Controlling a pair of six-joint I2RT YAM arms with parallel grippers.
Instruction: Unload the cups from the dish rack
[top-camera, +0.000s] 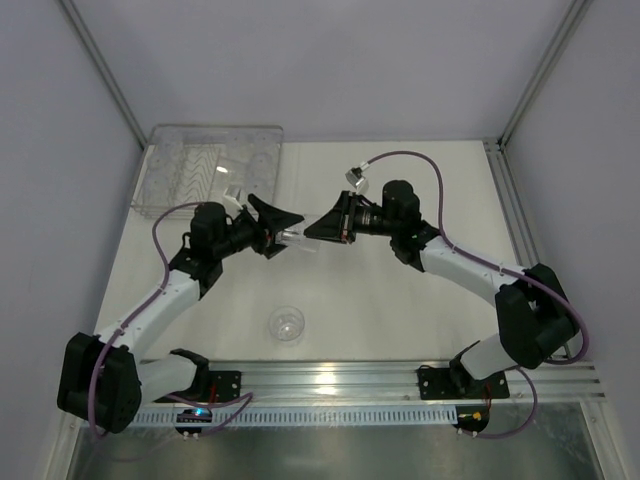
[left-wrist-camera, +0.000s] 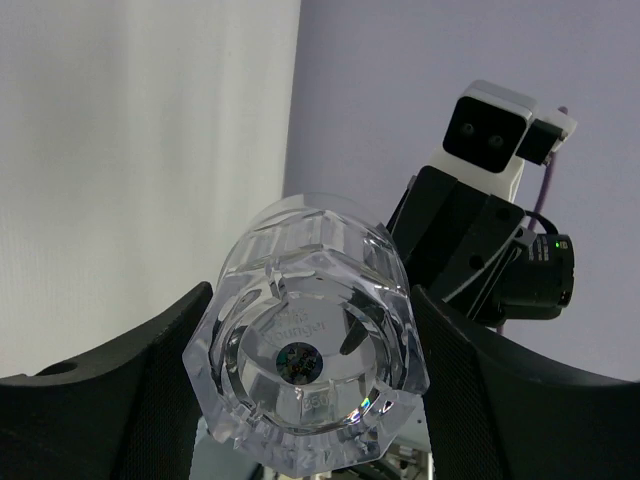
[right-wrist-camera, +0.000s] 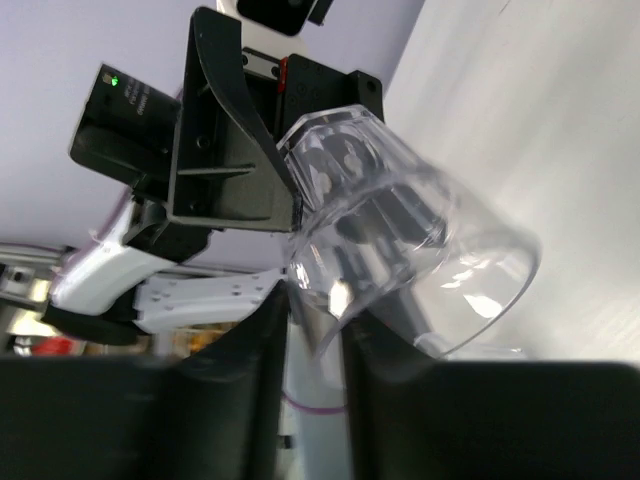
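A clear plastic cup (top-camera: 293, 240) hangs on its side over the middle of the table, between my two grippers. My left gripper (top-camera: 275, 236) is shut on its faceted base (left-wrist-camera: 305, 365), one black finger (left-wrist-camera: 150, 390) on each side. My right gripper (top-camera: 318, 228) faces it from the other end. Its jaws (right-wrist-camera: 315, 340) are narrowed astride the wall of the cup's rim (right-wrist-camera: 420, 300), with a slit of daylight left beside the wall. A second cup (top-camera: 287, 324) stands upright on the table nearer the arm bases. The dish rack (top-camera: 210, 165) sits at the far left corner.
Faint round shapes of clear cups show inside the rack. An aluminium rail (top-camera: 400, 380) runs along the near edge by the arm bases. Frame posts (top-camera: 105, 80) and grey walls close in the sides and back.
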